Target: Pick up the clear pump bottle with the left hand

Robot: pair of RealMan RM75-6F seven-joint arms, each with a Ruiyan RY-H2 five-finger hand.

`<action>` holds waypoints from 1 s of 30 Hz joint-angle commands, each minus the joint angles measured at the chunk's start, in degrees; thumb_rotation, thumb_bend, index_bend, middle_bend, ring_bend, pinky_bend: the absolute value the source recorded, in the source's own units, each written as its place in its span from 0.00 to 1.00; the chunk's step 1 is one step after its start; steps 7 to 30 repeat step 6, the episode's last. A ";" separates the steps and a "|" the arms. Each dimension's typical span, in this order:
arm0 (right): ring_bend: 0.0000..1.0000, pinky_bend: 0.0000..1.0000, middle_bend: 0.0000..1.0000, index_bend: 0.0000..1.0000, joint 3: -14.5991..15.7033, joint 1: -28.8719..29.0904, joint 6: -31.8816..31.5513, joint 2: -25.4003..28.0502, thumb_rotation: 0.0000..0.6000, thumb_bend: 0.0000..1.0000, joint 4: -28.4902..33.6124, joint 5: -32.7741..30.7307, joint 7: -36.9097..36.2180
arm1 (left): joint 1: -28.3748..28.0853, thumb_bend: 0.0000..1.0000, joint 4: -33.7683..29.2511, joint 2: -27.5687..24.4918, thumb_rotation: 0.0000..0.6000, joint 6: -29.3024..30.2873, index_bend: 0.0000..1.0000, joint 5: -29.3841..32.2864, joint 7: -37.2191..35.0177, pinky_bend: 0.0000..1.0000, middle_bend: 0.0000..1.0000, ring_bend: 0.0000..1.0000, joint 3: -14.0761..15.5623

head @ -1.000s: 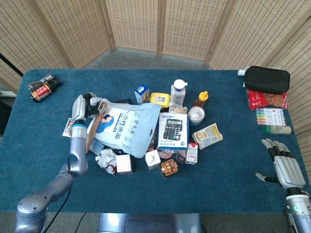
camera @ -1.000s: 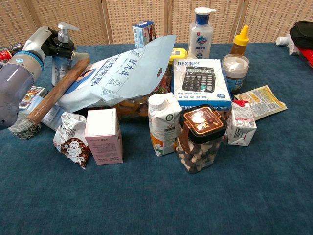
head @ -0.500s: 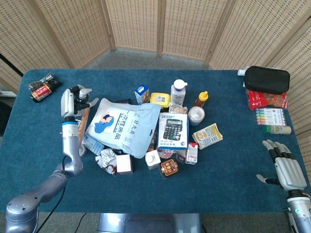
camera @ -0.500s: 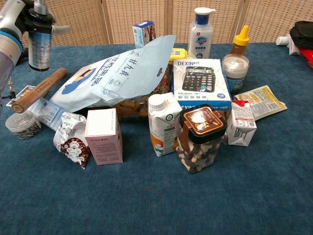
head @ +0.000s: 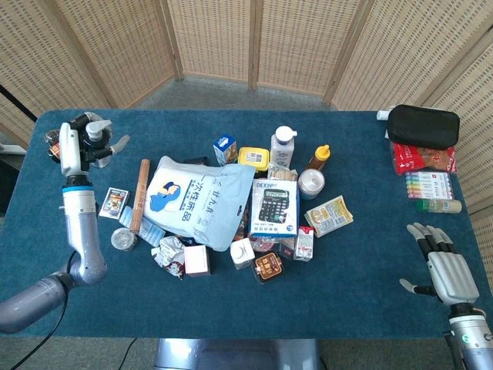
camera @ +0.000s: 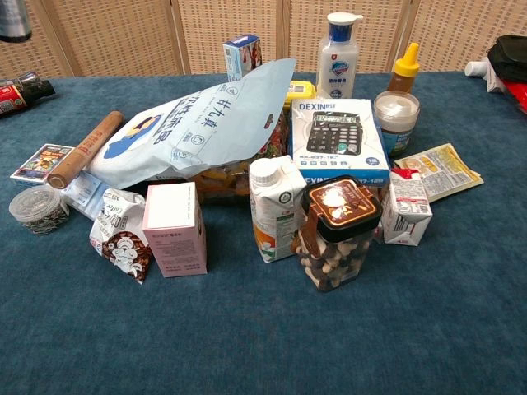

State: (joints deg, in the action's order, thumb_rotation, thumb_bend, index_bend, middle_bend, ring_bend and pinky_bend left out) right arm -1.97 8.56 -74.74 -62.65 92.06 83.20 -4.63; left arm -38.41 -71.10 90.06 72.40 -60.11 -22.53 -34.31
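Note:
The clear pump bottle [head: 95, 140] with its grey pump head is in the air over the table's far left, gripped by my left hand [head: 71, 152]. The chest view catches only the bottle's dark lower end [camera: 14, 20] at the top left corner, well above the table; the hand itself is out of that frame. My right hand [head: 441, 267] hovers at the near right edge of the table with its fingers spread and nothing in them.
A pile fills the middle: a light blue bag [head: 197, 199], a calculator box [head: 273, 206], a wooden roller [head: 139, 195], cartons and a snack jar [camera: 336, 235]. A white bottle [head: 282, 146] stands behind. A black pouch [head: 422, 126] and pens lie at the far right.
My left hand has lifted the pump bottle out of the pile and carried it up and to the left. The wooden roller now lies flat. The right hand has barely moved.

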 commanded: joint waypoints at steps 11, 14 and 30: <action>0.00 0.00 0.00 0.00 0.13 0.06 0.05 -0.05 1.00 0.00 0.22 0.10 0.60 | 3.19 0.13 -7.93 -5.56 1.00 2.69 0.87 2.81 3.76 0.70 0.93 0.81 -2.55; 0.00 0.00 0.00 0.00 0.13 0.06 0.05 -0.05 1.00 0.00 0.22 0.10 0.60 | 3.19 0.13 -7.93 -5.56 1.00 2.69 0.87 2.81 3.76 0.70 0.93 0.81 -2.55; 0.00 0.00 0.00 0.00 0.13 0.06 0.05 -0.05 1.00 0.00 0.22 0.10 0.60 | 3.19 0.13 -7.93 -5.56 1.00 2.69 0.87 2.81 3.76 0.70 0.93 0.81 -2.55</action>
